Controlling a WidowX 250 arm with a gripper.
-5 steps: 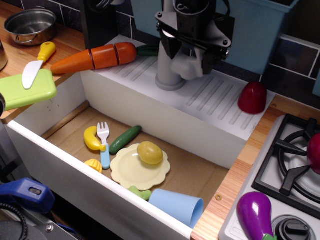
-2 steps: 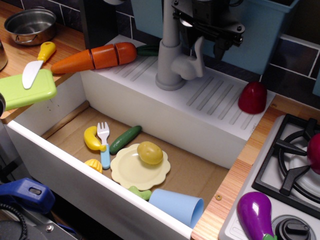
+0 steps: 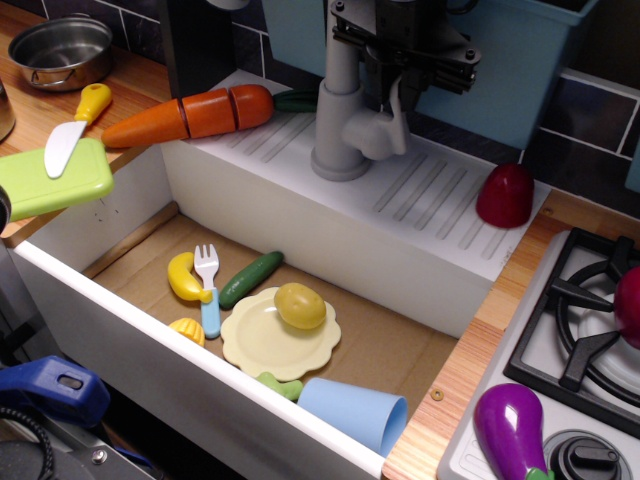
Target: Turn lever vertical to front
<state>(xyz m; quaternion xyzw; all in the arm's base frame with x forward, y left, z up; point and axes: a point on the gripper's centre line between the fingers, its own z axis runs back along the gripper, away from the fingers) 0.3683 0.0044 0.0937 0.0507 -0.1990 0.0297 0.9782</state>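
Gripper (image 3: 405, 62) sits directly above the lever (image 3: 398, 110) — jaw state I can't tell. Lever stands upright just right of the grey post on the drainboard (image 3: 430, 210), long axis vertical, near-facing.

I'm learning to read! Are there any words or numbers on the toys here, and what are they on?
None. No readable words, numbers or signs show on the grey toy faucet, the black gripper, the blue cup, the green cutting board or the stove knob.
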